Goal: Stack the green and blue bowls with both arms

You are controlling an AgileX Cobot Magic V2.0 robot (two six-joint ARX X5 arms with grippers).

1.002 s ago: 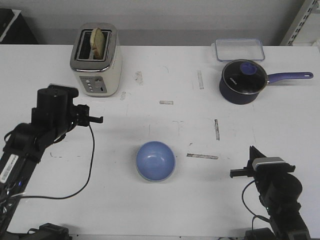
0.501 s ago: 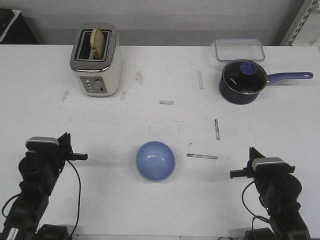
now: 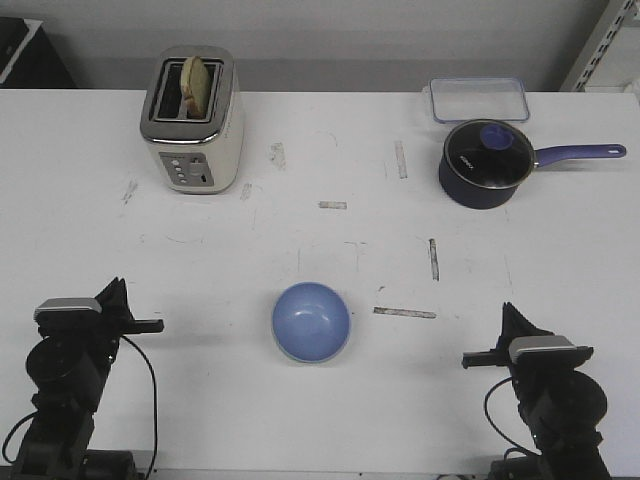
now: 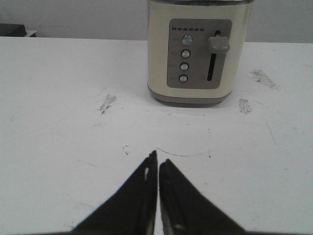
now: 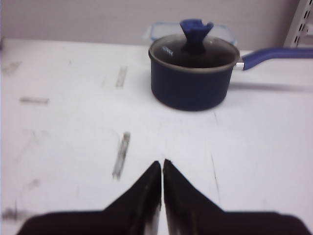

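The light blue bowl (image 3: 311, 320) sits upright on the white table, front centre. A thin pale edge shows under its near side; no separate green bowl is in view. My left gripper (image 3: 113, 290) is at the front left, far from the bowl, shut and empty; in the left wrist view (image 4: 158, 159) its tips meet over bare table. My right gripper (image 3: 508, 310) is at the front right, also shut and empty; in the right wrist view (image 5: 162, 162) its tips meet. Neither wrist view shows a bowl.
A cream toaster (image 3: 193, 120) with bread stands at the back left, also in the left wrist view (image 4: 198, 49). A dark navy saucepan (image 3: 487, 163) with a purple handle stands at the back right, a clear lidded box (image 3: 478, 98) behind it.
My left arm has come down from beside the toaster to the front left edge. My right arm has drawn back slightly. The blue bowl has not moved.
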